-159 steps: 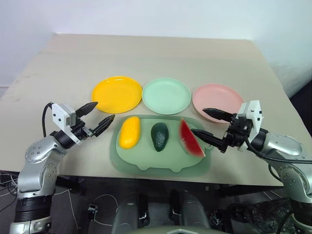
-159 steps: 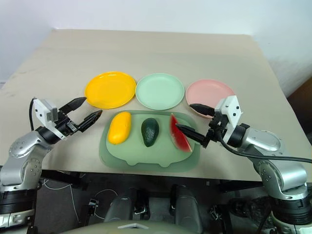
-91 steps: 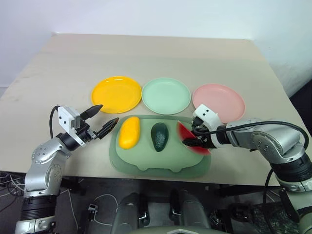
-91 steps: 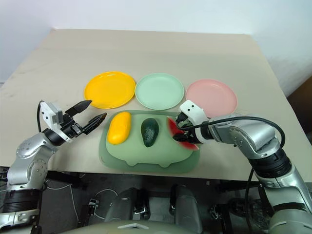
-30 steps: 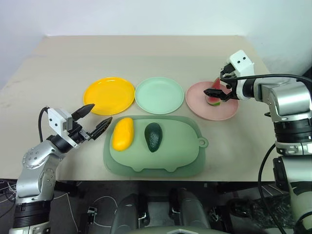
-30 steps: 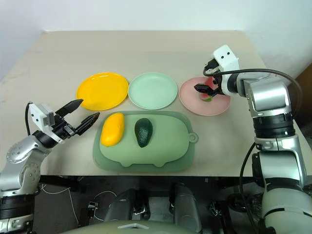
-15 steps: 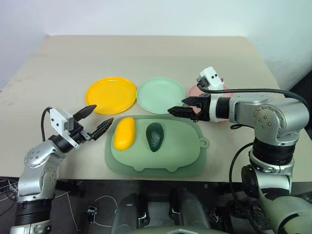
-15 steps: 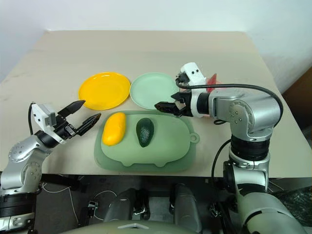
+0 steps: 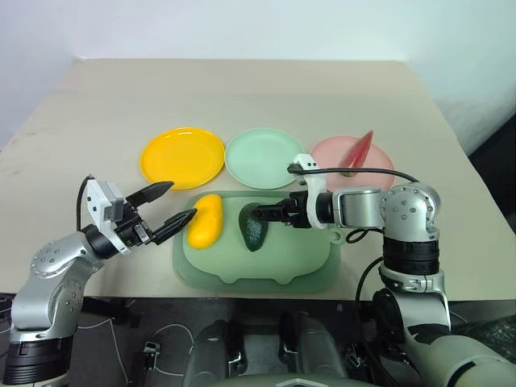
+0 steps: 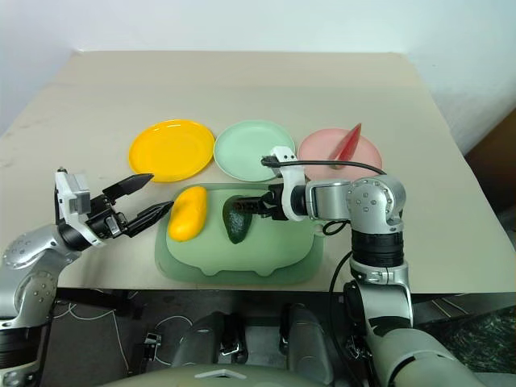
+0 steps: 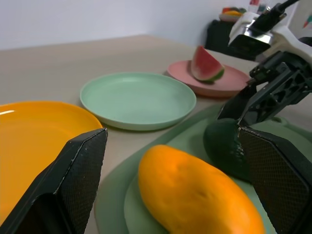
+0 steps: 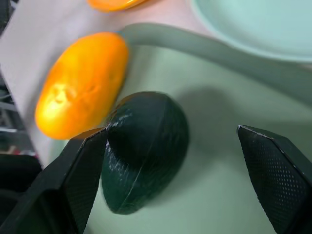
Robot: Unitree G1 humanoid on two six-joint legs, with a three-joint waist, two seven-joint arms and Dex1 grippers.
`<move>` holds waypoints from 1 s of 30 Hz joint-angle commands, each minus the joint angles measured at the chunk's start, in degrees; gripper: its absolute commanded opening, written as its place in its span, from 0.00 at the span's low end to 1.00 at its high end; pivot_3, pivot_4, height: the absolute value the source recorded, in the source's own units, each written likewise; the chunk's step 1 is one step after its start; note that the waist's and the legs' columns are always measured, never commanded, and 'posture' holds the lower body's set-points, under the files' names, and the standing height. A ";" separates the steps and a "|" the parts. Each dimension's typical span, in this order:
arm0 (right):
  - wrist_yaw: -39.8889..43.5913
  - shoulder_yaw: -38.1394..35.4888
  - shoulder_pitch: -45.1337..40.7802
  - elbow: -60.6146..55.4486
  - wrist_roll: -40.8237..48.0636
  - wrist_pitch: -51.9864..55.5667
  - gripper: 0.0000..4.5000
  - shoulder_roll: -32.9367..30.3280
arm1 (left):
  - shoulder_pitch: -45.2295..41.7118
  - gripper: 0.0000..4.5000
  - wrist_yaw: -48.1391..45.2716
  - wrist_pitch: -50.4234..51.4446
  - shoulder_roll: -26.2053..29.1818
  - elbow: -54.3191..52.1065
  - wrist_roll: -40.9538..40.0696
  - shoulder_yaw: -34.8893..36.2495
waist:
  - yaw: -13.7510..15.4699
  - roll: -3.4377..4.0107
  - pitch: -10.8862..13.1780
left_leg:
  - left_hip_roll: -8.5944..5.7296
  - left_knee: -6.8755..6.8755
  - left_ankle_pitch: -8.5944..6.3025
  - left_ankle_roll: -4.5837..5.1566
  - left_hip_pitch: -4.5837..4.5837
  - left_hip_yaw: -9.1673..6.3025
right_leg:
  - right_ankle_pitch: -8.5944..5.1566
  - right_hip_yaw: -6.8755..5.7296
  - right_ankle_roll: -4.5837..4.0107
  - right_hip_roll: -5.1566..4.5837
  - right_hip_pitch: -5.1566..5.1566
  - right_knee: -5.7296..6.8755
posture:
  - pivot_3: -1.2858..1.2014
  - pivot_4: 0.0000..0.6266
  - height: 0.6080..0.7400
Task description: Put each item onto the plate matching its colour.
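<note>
Watermelon wedge moved to the pink plate; right gripper now at the avocado

The watermelon wedge (image 9: 355,151) has left the tray (image 9: 242,270) and sits on the pink plate (image 9: 379,164); the right gripper (image 9: 266,214), spread wide, has swung back over the avocado (image 12: 146,146).

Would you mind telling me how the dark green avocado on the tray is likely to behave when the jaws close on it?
The avocado looks smooth and glossy, so it may slip between the jaws. Its rounded, egg-like shape suggests that it could roll on the tray if nudged off-centre. It keeps a firm, moulded form, so it is probably stiff rather than squashy.
</note>
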 commanded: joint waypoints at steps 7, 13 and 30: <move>-11.44 4.42 -3.19 2.94 10.51 0.38 0.99 -0.05 | -2.36 1.00 0.42 1.31 0.65 -1.30 -0.47 0.78 | -0.02 0.00 0.00 | 0.00 0.00 0.00 0.00 0.01 0.00 | 0.00 0.00 0.01 0.02 0.01 0.00 | 0.52 0.24 0.67; -11.69 7.64 -4.49 4.79 8.39 0.38 0.99 0.45 | -3.05 1.00 -0.10 1.07 0.74 -0.20 -0.02 0.73 | -0.02 0.00 0.00 | 0.00 0.00 0.00 0.00 0.02 0.01 | 0.00 0.01 0.01 0.03 0.02 0.00 | 0.52 0.24 0.67; 5.08 9.24 -10.35 -4.78 1.77 -3.45 0.70 -6.21 | -1.67 1.00 -2.12 -1.19 0.18 2.54 0.93 1.34 | 0.01 0.02 0.00 | 0.00 -0.01 0.00 0.00 0.01 0.01 | 0.00 0.01 0.01 0.01 0.01 -0.02 | 0.52 0.24 0.67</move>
